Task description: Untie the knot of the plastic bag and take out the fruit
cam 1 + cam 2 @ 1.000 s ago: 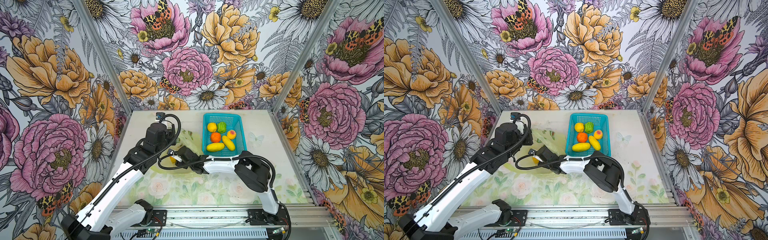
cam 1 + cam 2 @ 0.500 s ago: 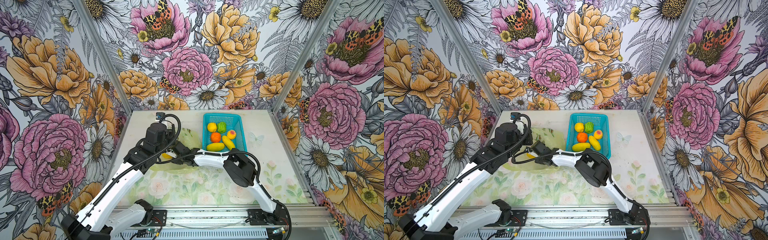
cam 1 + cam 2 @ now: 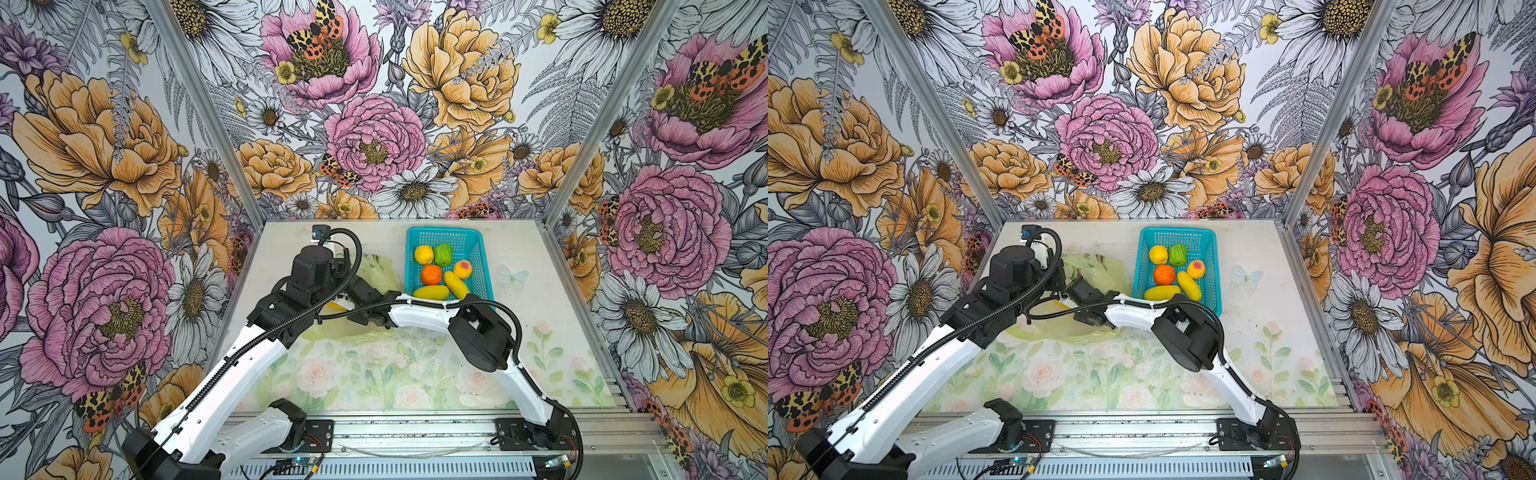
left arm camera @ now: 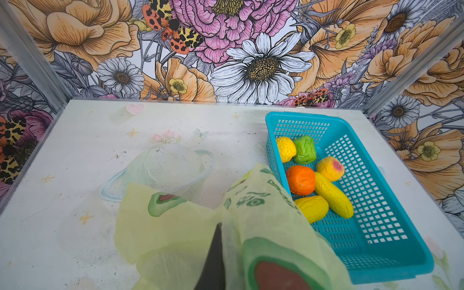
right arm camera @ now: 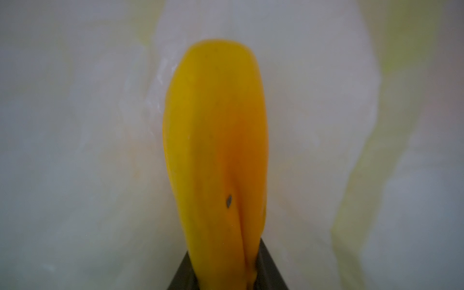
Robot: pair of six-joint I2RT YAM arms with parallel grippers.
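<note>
The yellow-green plastic bag [image 3: 376,270] [image 3: 1100,270] lies at mid-left of the table, beside the basket. My left gripper [image 4: 220,227] is shut on a fold of the plastic bag [image 4: 175,226] and holds it raised. My right gripper [image 5: 223,263] reaches inside the bag from the right. It is shut on a long yellow fruit [image 5: 213,125], which juts forward from its jaws. A bit of that fruit [image 3: 334,306] [image 3: 1061,304] shows between the two wrists in both top views. The knot is out of view.
A turquoise basket [image 3: 482,257] [image 4: 376,263] stands right of the bag. It holds several fruits: round yellow [image 3: 423,254], green [image 3: 443,254], peach [image 3: 462,269], orange [image 3: 431,275] and two long yellow ones [image 3: 456,284]. Flowered walls close in three sides of the table.
My right arm has pushed further left into the bag, and its jaws have closed on the long yellow fruit. The left gripper keeps its hold on the bag.
</note>
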